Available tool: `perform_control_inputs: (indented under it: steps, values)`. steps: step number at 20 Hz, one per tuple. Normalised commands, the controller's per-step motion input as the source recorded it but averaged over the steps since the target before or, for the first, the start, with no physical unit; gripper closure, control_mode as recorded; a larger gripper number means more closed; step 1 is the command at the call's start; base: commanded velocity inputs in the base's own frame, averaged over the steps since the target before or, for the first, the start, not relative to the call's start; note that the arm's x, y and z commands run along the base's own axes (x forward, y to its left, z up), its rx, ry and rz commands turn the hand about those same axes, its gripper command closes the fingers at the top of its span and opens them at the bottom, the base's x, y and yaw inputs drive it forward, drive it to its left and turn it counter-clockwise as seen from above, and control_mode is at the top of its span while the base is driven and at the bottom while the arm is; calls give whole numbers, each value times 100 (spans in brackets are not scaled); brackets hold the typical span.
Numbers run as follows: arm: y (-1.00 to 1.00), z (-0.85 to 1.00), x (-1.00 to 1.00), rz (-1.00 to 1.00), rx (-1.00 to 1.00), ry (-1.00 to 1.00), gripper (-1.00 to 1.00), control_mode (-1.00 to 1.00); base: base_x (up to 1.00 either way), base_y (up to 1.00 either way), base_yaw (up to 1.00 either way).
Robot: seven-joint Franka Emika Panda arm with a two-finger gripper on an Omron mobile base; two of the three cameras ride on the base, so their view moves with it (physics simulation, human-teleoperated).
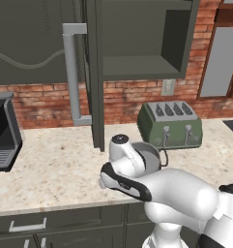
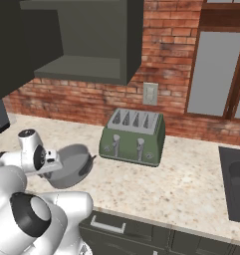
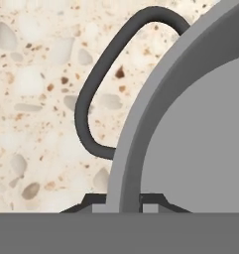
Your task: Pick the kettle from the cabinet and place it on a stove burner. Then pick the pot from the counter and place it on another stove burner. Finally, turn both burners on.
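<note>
Hand view looks straight down on the pot's [image 3: 190, 129] rim, with one dark loop handle [image 3: 98, 89] arching over the speckled tabletop [image 3: 31, 74]. The jaws pinch the rim wall, one tip [image 3: 98, 203] outside and one inside. The pot sits around the middle of the tabletop's depth, just beside the green toaster [image 2: 134, 135], below the open cabinet [image 1: 142, 43]. Bare metal looks stiff, smooth and probably slippery; held by one side of the rim, it will likely tip, so a firm squeeze near the handle seems wise.
</note>
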Motion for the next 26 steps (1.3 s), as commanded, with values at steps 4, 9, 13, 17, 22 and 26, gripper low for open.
perform_control_inputs:
  steps: [4,9,13,17,22,26]
  values:
    - [-26,24,0,0,0,0,100,-100,0,0,0]
    - [-40,26,0,0,0,0,100,-100,0,0,0]
    - [-41,39,0,0,0,0,100,-100,0,0,0]
    - [-34,48,0,0,0,0,100,-100,0,0,0]
    - [-30,56,-2,0,0,0,100,-100,0,0,0]
    - [-29,56,-4,0,0,0,100,-100,0,0,0]
